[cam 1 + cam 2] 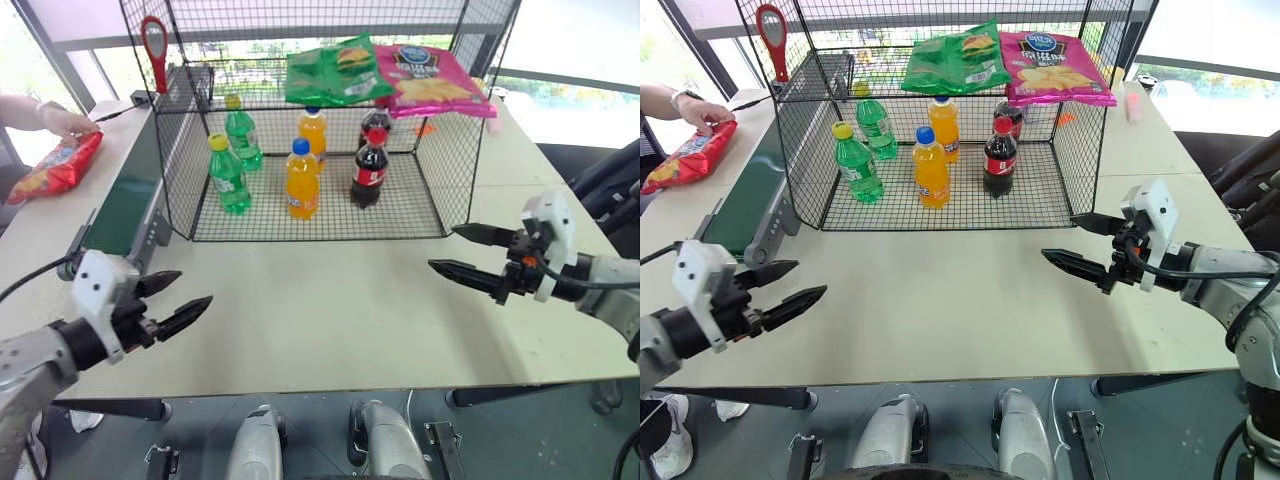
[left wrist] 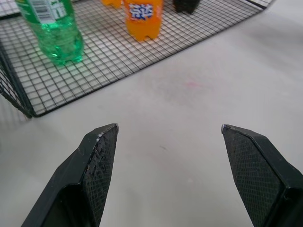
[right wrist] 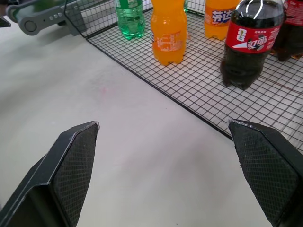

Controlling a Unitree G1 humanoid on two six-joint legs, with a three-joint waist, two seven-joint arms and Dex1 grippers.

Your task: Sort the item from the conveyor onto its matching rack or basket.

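Risk is coming from the person's hand [image 1: 68, 122], which is resting on the red chip bag [image 1: 58, 166] on the counter [image 1: 330, 310] beside the conveyor [image 1: 130, 205]; reaching now could hit it. Left gripper [image 1: 172, 300] and right gripper [image 1: 462, 250] are hovering apart, empty. Wire cage [image 1: 940, 215] is holding 6 bottles and, on its upper shelf, 2 bags. Both wrist views are showing open fingers over bare counter.

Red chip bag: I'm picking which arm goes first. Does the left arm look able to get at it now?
Probably not yet. The red bag lies far up beside the conveyor under a person's hand. The left gripper, open, hovers near the table's front edge, well short.
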